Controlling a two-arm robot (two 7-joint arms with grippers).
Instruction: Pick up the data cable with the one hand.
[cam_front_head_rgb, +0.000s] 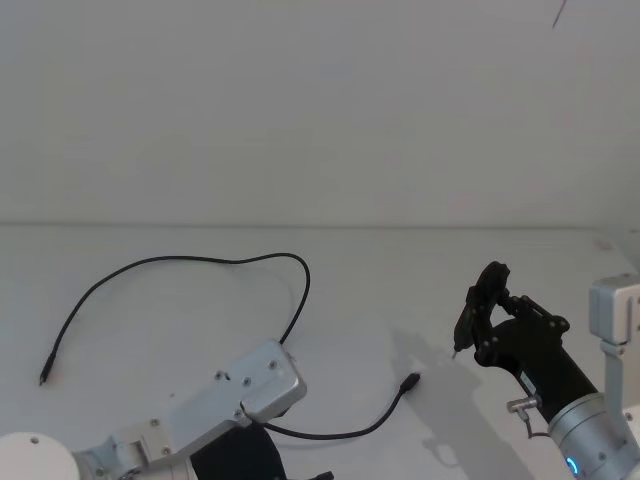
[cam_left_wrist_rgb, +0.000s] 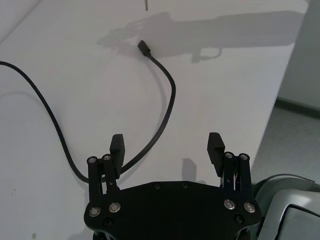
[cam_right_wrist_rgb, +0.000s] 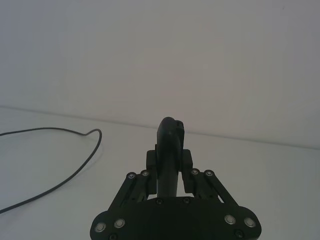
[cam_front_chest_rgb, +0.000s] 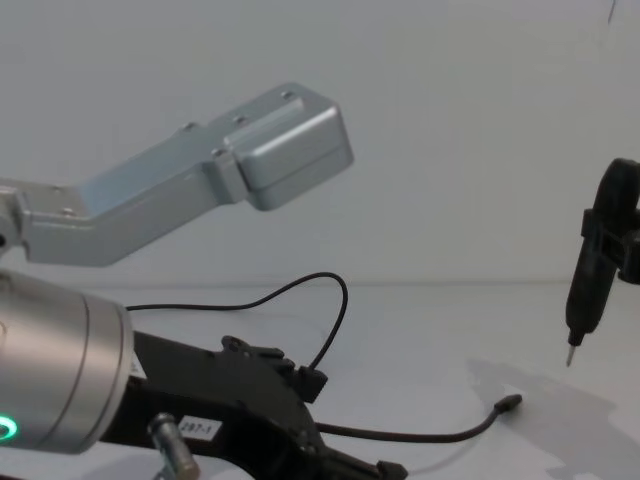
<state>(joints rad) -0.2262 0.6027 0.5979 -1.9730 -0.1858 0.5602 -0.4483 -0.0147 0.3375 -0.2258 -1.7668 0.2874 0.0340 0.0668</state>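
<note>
The data cable (cam_front_head_rgb: 182, 259) is a thin black cord lying in a loose arc on the white table, with one small plug (cam_front_head_rgb: 43, 379) at the left and the other plug (cam_front_head_rgb: 410, 381) near the middle. Its middle runs under my left arm. In the left wrist view my left gripper (cam_left_wrist_rgb: 166, 145) hangs open just above the table, and the data cable (cam_left_wrist_rgb: 170, 102) passes between its fingers and close by one fingertip (cam_left_wrist_rgb: 117, 144) without being held. My right gripper (cam_front_head_rgb: 490, 335) hovers at the right, shut on a slim black tool (cam_front_chest_rgb: 588, 285) with a thin metal tip.
The silver link of my left arm (cam_front_head_rgb: 255, 385) reaches over the near table and covers part of the cable. The table's side edge (cam_left_wrist_rgb: 272, 115) drops off beside the left gripper. A plain white wall (cam_front_head_rgb: 320, 100) stands behind the table.
</note>
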